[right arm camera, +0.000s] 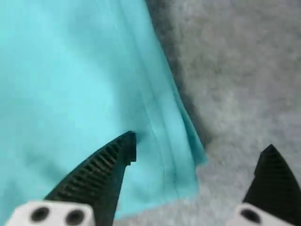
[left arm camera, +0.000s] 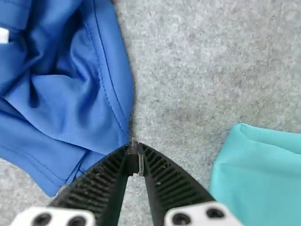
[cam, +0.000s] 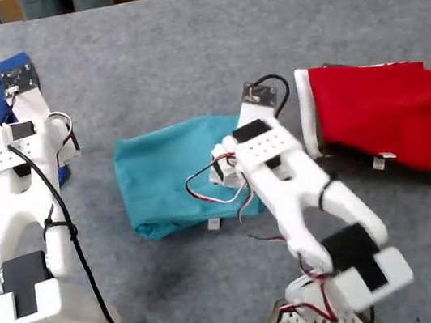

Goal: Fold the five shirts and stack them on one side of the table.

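1. Teal shirt (right arm camera: 70,70), folded, on the desk (cam: 182,52): right jaws spread wide, holding nothing, one over the cloth edge, the other over bare desk.
2. Blue shirt (left arm camera: 56,84), crumpled: left jaws closed tip to tip at its hem; grip unclear.
3. Red shirt (cam: 381,119), folded, well beyond right jaws; white tag (cam: 379,160), unreadable.

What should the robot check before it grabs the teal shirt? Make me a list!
1. Right jaws open: ok.
2. Edge of the teal shirt sits between the right jaws: ok, one jaw is over the cloth and the other is past the edge.
3. Left jaws free of the blue shirt: cannot tell; they are shut with their tips right at its hem.
4. Blue shirt folded: not ok, it is crumpled.
5. Top of the red shirt bare for stacking: ok.
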{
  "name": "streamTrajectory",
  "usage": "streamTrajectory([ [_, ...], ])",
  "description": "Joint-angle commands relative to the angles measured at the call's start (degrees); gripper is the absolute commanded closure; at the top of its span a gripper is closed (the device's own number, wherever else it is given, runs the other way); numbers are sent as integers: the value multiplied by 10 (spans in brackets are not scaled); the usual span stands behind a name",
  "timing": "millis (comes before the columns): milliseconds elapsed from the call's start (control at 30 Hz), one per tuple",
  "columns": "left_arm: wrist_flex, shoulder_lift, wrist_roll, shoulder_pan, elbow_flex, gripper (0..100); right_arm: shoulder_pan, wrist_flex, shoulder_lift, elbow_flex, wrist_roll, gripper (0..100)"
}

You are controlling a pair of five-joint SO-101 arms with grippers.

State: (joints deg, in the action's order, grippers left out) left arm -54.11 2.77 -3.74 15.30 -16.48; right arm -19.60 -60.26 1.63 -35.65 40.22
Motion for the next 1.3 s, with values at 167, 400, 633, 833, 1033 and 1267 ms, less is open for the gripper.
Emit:
streamTrajectory([
  [167, 22, -4, 1, 4, 0, 967, -6, 42, -102, 11, 17, 597],
  [400, 22, -4, 1, 7, 0, 967, -6, 38, -107, 12, 11, 815],
  [633, 22, -4, 1, 7, 0, 967, -6, 13, -107, 15, -8, 936],
  [833, 19, -4, 1, 4, 2, 966, -5, -31, -108, 53, -9, 952],
  [1033, -8, -11, -4, -15, 22, 814, -5, -69, -110, 103, -9, 956],
  [1267, -87, -4, -60, -105, 85, 750, -3, -69, -111, 102, -6, 956],
])
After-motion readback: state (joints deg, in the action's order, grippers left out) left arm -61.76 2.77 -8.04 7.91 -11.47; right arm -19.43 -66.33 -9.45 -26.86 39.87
